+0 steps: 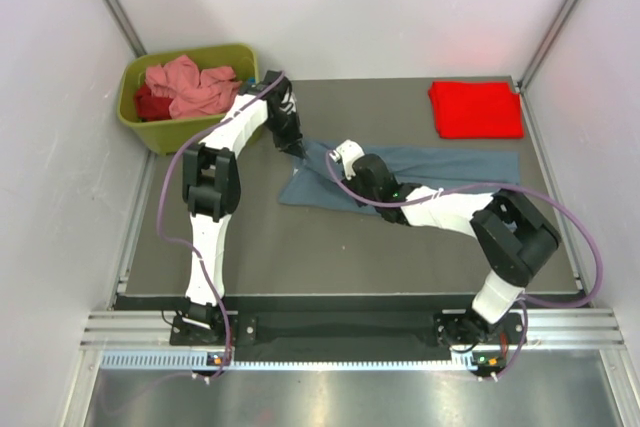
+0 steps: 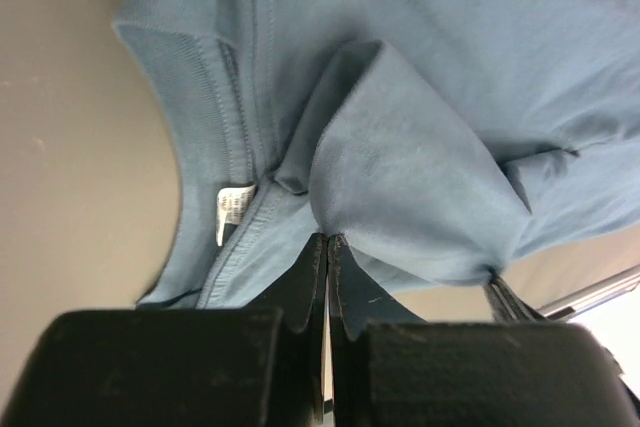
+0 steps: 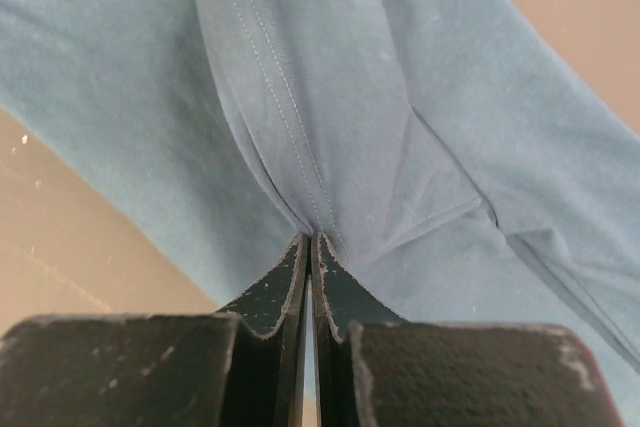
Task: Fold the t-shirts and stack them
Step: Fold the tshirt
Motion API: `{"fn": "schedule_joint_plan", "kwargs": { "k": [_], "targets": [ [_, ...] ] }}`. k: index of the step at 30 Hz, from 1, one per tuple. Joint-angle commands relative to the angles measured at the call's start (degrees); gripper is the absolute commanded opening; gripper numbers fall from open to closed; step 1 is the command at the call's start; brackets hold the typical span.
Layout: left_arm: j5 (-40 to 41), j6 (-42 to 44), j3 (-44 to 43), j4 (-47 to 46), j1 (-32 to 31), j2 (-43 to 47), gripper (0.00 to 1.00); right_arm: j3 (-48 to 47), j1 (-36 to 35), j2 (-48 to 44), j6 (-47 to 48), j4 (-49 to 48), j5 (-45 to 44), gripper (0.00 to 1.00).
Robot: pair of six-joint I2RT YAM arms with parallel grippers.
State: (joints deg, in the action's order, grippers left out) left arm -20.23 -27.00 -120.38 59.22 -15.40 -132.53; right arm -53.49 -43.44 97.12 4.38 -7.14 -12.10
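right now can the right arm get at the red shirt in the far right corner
Probably not yet: its fingers are shut on the blue-grey shirt; once released, nothing blocks the red shirt.

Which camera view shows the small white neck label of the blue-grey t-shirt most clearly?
The left wrist view: the neck label is close and sharp, white against the blue-grey t-shirt. The top external view shows the shirt from afar, and the label cannot be made out there. The right wrist view shows only stitched fabric, no label.

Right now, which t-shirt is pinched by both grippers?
The blue-grey one, mid-table. The red one lies folded at the far right; the pink one is in the bin.
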Motion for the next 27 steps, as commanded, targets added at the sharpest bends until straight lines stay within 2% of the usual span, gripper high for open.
{"fn": "schedule_joint_plan", "kwargs": {
  "k": [1, 15, 16, 19, 21, 22, 23, 27],
  "targets": [
    [1.68, 0.64, 1.11, 2.56, 0.46, 1.66, 0.0, 0.85, 0.29, -5.09, -0.6, 0.28, 0.76, 0.0],
    [4.85, 0.99, 4.1, 5.2, 0.28, 1.31, 0.0, -0.03, 0.29, -3.0, -1.74, 3.0, 4.88, 0.0],
    [5.28, 1.25, 4.1, 5.72, 0.11, 1.22, 0.0, -0.38, 0.11, -2.73, -1.83, 3.53, 5.33, 0.06],
    [7.91, 1.52, 3.4, 5.73, 0.11, 2.19, 0.05, -1.52, 0.02, -3.07, -2.88, 5.2, 5.77, 0.22],
    [8.8, 1.43, 1.21, 4.94, 0.11, 3.15, 0.07, -1.79, 0.2, -4.56, -4.02, 5.12, 5.42, 0.25],
    [8.89, 0.99, -0.37, 4.5, 0.11, 3.24, 0.14, -2.05, 0.37, -5.01, -4.03, 5.2, 5.33, 0.26],
    [8.46, 0.73, -0.56, 3.46, 0.11, 3.85, 0.18, -2.4, 0.46, -5.19, -6.12, 5.29, 5.24, 0.26],
    [2.39, -0.06, 0.84, -4.88, -0.51, 3.95, 0.21, -4.77, 1.69, -1.95, -9.82, 4.94, 3.75, 0.19]
  ]
}}
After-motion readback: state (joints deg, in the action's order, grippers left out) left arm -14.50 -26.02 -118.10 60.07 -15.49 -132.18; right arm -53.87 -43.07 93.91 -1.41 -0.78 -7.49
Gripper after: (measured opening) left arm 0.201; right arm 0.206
